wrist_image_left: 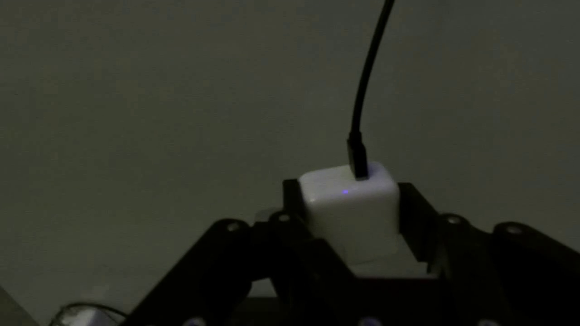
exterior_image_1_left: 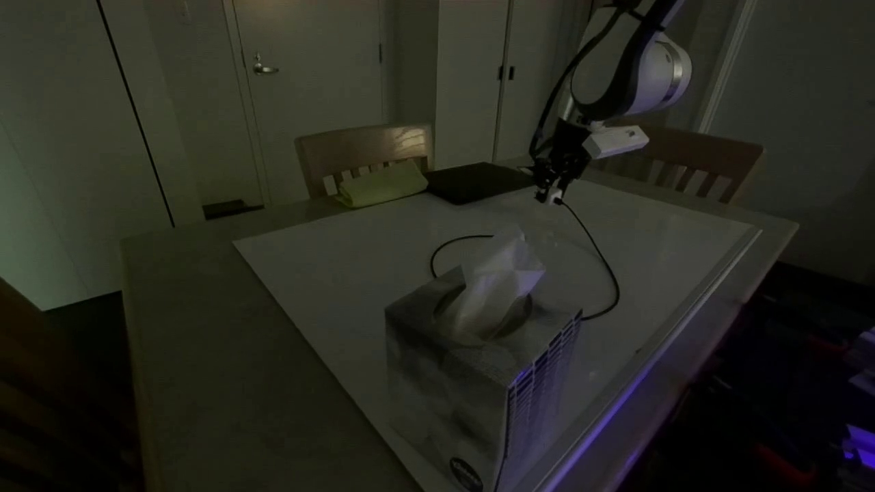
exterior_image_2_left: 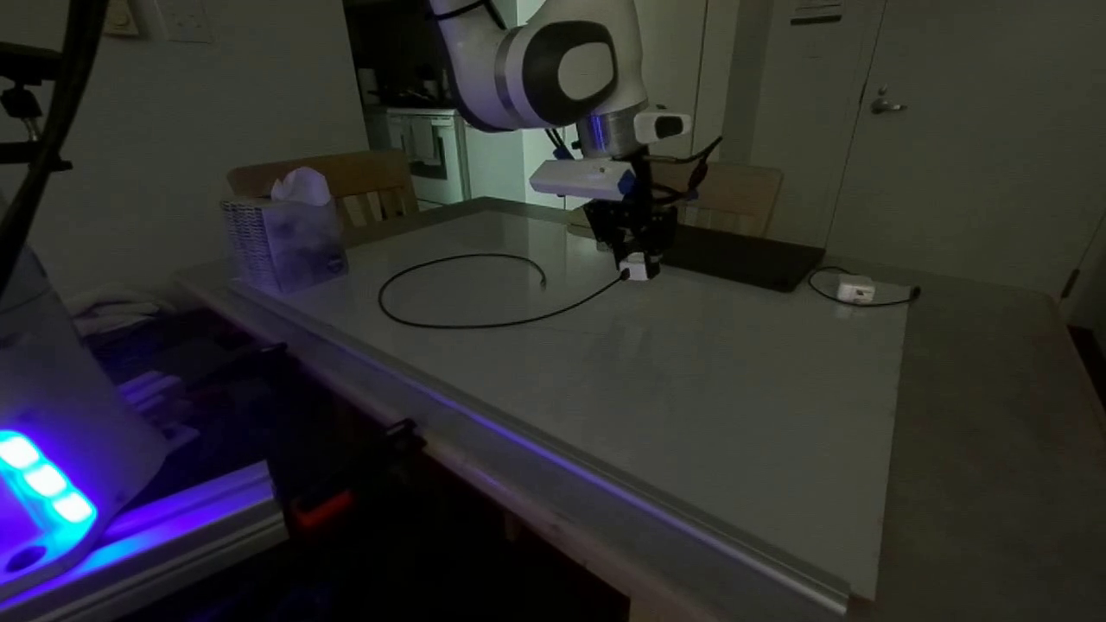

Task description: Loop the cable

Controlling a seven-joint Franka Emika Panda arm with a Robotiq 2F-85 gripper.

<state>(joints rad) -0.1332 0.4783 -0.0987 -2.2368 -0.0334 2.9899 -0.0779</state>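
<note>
“Wrist view, please: what do the jaws have?”

“The gripper (wrist_image_left: 352,209) has them clamped on opposite sides of the white charger block (wrist_image_left: 358,231); the black cable (wrist_image_left: 366,68) runs from it by a slim connector (wrist_image_left: 358,158).”

“And the rest of the cable?”

“Out on the whiteboard (exterior_image_2_left: 691,406) in a broad curve, its free end (exterior_image_2_left: 543,281) apart from the block. Not a full loop yet, I'd say.”

“How will it handle?”

“Cord light and springy, I expect; block hard, perhaps slick. Hold the block by its flat sides and spare the connector any bending.”

“The surface and beyond?”

“Glossy, so the cord should slide easily. Under it, a table (exterior_image_1_left: 191,342); near the curve, a tissue box (exterior_image_1_left: 444,383). Then dimness, wooden chairs (exterior_image_1_left: 369,145), a lever-handled door (exterior_image_1_left: 314,102).”
</note>
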